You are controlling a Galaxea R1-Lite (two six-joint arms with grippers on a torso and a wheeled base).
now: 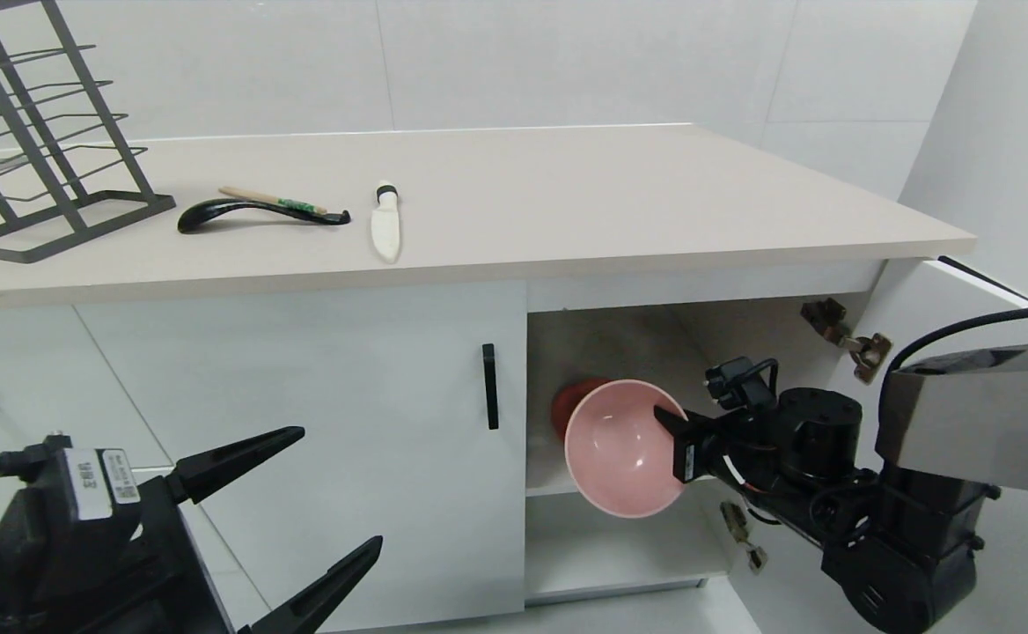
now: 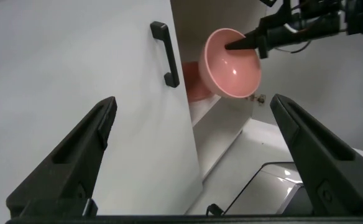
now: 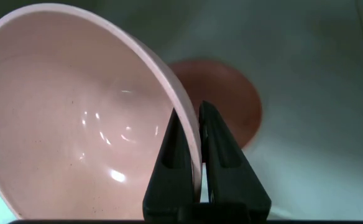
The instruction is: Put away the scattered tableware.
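Pink bowl (image 1: 620, 449): rim clamped in right tool (image 1: 662, 414), tipped on edge at open cupboard (image 1: 620, 343), likely for sliding in beside red bowl (image 1: 577, 401). Left tool (image 1: 341, 486): spread apart, empty, low before shut door (image 1: 303, 423). Spoon (image 1: 250, 211), knife (image 1: 385, 224): on table (image 1: 611, 194), awaiting storage.

two bowls, one pink bowl (image 1: 620, 449) and one red bowl (image 1: 571, 401); one black spoon (image 1: 215, 214); one white knife (image 1: 385, 231); one set of wooden chopsticks (image 1: 272, 200); one wire rack (image 1: 100, 229).

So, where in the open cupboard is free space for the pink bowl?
The bottom compartment floor, under the shelf, is bare. On the shelf, the red bowl crowds the side by the closed door; toward the hinge looks free.
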